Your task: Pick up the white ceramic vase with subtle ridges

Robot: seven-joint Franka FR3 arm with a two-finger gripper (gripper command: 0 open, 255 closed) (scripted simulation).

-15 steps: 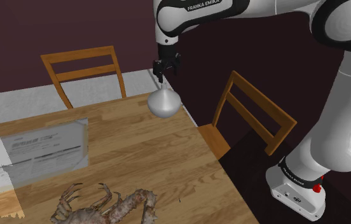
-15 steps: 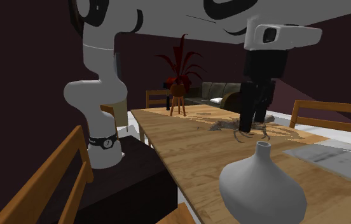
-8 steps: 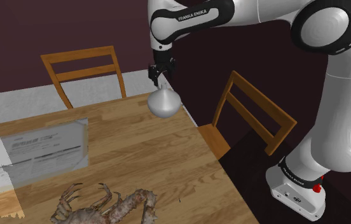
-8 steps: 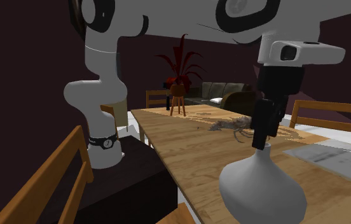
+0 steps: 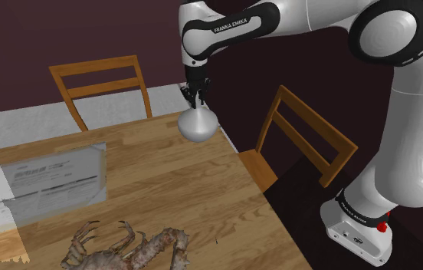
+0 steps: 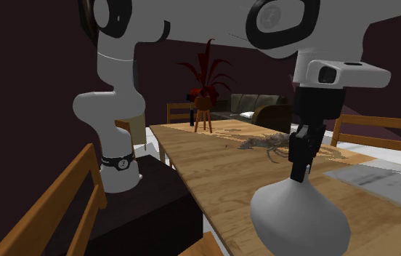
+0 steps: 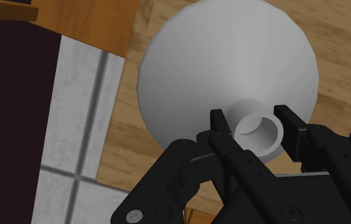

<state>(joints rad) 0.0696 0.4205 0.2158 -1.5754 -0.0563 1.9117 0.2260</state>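
Gripper point(image 7: 257, 129) has its two black fingers open around the narrow, open-mouthed neck of a round-bellied pale grey vase point(image 7: 225, 70), which is standing upright near a corner of the wooden table point(image 5: 164, 184).

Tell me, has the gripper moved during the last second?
Yes: the gripper has come down, from above the vase to around its neck; the vase stays put.

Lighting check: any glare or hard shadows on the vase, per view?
Shoulder view: vase evenly grey, no glare. Second exterior view: dim overall, black gripper low-contrast. Wrist view: soft shading across the vase, no hard shadow.
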